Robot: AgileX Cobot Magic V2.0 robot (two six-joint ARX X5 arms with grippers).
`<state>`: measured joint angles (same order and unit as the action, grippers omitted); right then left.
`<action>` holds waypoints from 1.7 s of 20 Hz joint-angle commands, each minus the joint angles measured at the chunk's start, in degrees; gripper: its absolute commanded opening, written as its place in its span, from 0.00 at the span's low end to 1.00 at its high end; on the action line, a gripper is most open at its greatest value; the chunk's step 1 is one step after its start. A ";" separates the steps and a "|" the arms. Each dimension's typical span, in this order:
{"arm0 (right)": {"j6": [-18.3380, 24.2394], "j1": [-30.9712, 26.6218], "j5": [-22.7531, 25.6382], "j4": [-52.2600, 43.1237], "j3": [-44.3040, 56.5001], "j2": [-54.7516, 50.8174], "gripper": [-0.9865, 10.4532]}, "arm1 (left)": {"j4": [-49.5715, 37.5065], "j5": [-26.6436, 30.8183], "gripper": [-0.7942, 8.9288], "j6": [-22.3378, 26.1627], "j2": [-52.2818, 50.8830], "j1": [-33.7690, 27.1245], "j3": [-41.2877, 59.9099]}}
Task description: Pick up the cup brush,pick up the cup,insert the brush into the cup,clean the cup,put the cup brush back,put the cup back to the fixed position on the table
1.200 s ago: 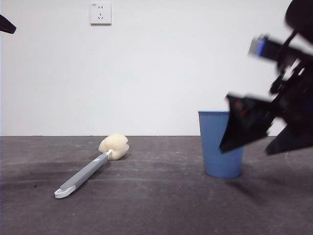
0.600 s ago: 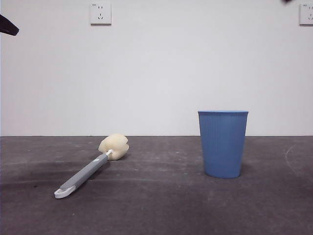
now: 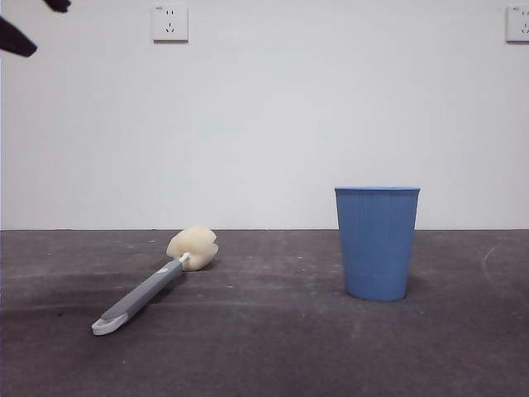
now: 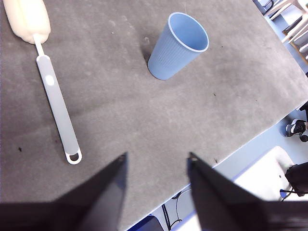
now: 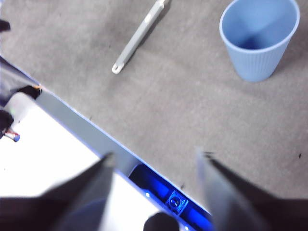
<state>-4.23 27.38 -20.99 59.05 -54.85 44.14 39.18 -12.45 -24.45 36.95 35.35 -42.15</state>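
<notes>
The cup [image 3: 378, 242] stands upright on the table [image 3: 264, 347], mouth up and with nothing inside it as seen from both wrist cameras. Well apart from it, the cup brush [image 3: 157, 279] lies flat on the same dark surface, its cream sponge head [image 3: 193, 247] toward the wall and its white looped end [image 3: 106, 325] toward the near edge, the grey handle slanting between them. Neither arm touches anything. The left gripper [image 4: 156, 166] hangs high above the table with its two black jaws spread and nothing between them, the brush and cup both below it. The right gripper [image 5: 156, 161] is likewise raised near the table's edge, jaws parted and holding nothing. In the front view only a black tip [image 3: 16, 37] shows at a top corner, left of a wall socket [image 3: 169, 22].
</notes>
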 commanded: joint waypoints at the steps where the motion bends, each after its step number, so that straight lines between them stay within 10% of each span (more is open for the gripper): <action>1: 1.11 0.15 -0.13 0.57 -0.09 -0.17 0.08 | -0.13 -0.11 0.07 0.79 -0.13 -0.07 -0.33; 20: 1.11 0.13 0.33 -0.17 -0.09 -0.22 0.09 | -1.81 2.51 0.08 2.78 -0.11 -0.09 -0.33; 25: 1.11 0.13 0.33 -0.17 -0.09 -0.22 0.09 | -14.75 22.03 0.08 18.73 -1.01 -2.14 -0.22; 29: 1.11 0.13 0.33 -0.20 -0.09 -0.22 0.09 | -27.69 19.41 0.08 30.75 -5.16 -13.70 1.31; 34: 1.11 0.13 0.33 -0.20 -0.09 -0.22 0.09 | -37.68 19.28 0.08 32.02 -13.38 -28.04 13.07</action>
<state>-3.42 27.38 -20.84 59.05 -54.85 44.05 1.54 6.92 6.44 23.75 7.86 -30.35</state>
